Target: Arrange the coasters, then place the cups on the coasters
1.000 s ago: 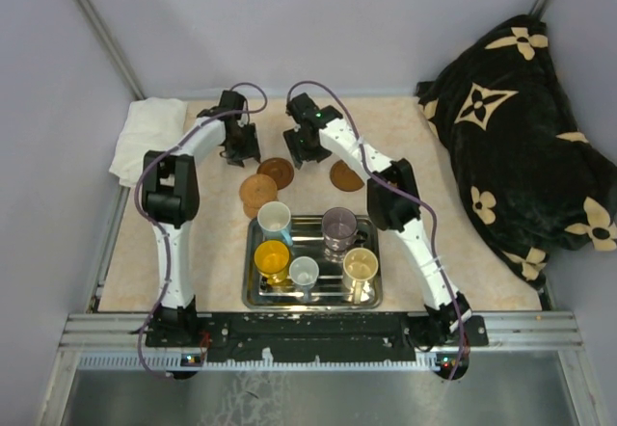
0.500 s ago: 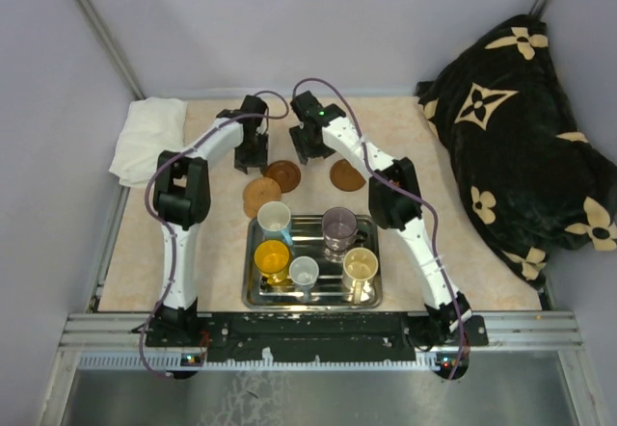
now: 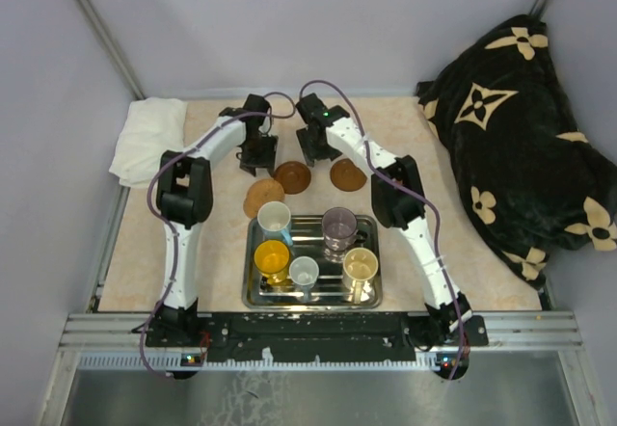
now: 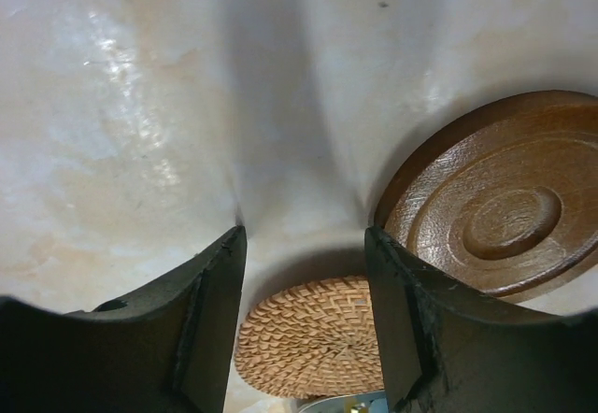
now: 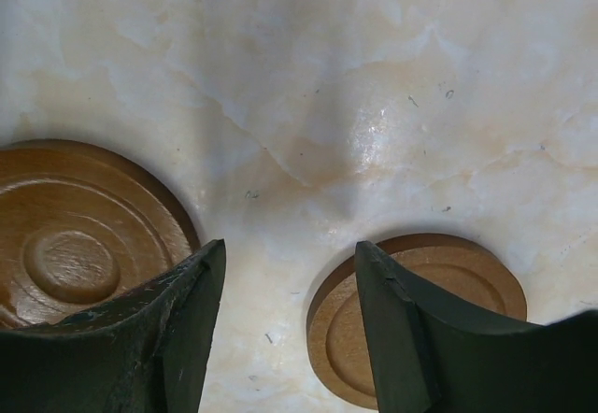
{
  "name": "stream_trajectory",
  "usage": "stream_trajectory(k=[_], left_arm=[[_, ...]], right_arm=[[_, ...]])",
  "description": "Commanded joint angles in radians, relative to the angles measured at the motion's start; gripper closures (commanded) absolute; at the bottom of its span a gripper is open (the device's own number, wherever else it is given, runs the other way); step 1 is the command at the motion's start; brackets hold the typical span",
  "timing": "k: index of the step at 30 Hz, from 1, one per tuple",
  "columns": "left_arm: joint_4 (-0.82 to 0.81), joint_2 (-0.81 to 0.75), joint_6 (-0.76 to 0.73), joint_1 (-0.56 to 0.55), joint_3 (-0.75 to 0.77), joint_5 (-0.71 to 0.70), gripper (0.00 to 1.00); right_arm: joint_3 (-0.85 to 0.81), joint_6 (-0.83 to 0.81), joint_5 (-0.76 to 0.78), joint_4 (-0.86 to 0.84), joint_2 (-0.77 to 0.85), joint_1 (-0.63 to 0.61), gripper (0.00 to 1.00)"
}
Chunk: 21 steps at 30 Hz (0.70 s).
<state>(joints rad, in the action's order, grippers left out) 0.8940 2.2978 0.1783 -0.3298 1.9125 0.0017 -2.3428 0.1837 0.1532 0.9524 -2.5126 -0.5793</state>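
Note:
Three coasters lie on the table behind the tray: a dark wooden one [image 3: 292, 176], a lighter brown one [image 3: 347, 174] and a woven tan one [image 3: 262, 195]. My left gripper [image 3: 257, 151] stands open just left of the dark coaster [image 4: 495, 207], with the woven coaster [image 4: 318, 338] showing beyond its fingers [image 4: 304, 235]. My right gripper [image 3: 313, 145] is open too, over bare table [image 5: 290, 249] between the dark coaster [image 5: 75, 235] and the brown coaster [image 5: 472, 277]. Light blue [image 3: 274, 219], purplish-grey [image 3: 338, 224], yellow [image 3: 272, 256], small grey-white [image 3: 304, 272] and cream [image 3: 360, 267] cups stand in the tray.
The steel tray [image 3: 310, 236] sits at the near middle, between the arm bases. A white cloth [image 3: 145, 137] lies at the far left corner. A black patterned blanket [image 3: 521, 127] fills the right side beyond the table edge.
My left gripper has swung right, and the dark coaster has slid right with it, away from the woven one. My right gripper has shifted a little to the right.

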Motion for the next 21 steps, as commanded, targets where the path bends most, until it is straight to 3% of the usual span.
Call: stream_trajectory(k=[1, 15, 21], left_arm=[[-0.015, 0.087, -0.009, -0.016, 0.012, 0.153, 0.39], [-0.042, 0.062, 0.016, -0.018, 0.01, 0.128, 0.37], [-0.112, -0.123, 0.061, -0.013, -0.111, -0.069, 0.13]], right_arm=[[-0.001, -0.006, 0.023, -0.017, 0.101, 0.004, 0.42], [-0.002, 0.004, 0.047, -0.012, 0.127, 0.006, 0.43], [0.044, -0.006, 0.052, -0.035, 0.161, 0.005, 0.41]])
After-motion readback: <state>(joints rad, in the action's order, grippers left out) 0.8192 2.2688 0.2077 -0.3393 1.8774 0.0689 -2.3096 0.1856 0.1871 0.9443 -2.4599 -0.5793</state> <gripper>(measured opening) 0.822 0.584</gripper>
